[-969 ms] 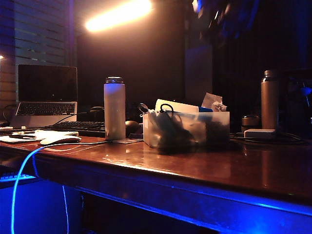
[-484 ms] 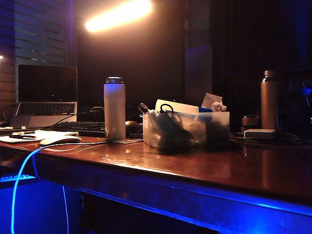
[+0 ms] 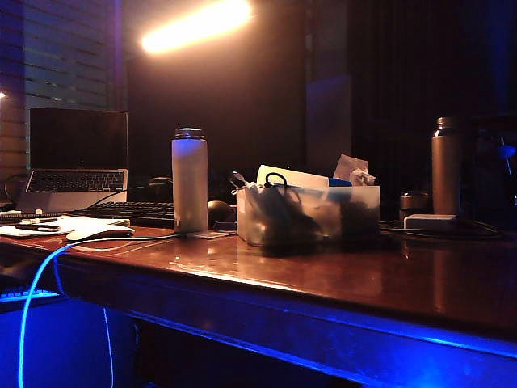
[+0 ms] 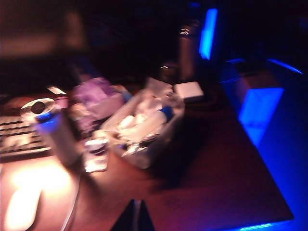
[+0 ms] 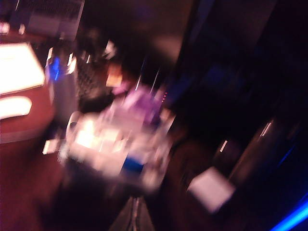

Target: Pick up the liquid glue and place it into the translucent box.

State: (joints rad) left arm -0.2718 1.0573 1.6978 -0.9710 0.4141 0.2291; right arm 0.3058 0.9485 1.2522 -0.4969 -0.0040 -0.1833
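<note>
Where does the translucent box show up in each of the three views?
Exterior view: box at centre, on the table, right of the white flask.
Left wrist view: box at centre, above the left gripper.
Right wrist view: blurred box at centre, above the right gripper.
Shared landmark: the white flask beside it.

Laptop (image 3: 78,158): open, screen dark, at the table's far left.
Keyboard (image 3: 133,212): dark, in front of the laptop.
White flask (image 3: 190,180): upright, dark lid, right of the keyboard.
Brown bottle (image 3: 446,166): upright, far right.
White adapter (image 3: 430,221): flat, beside the brown bottle.
Table (image 3: 339,283): glossy brown wood.
</note>
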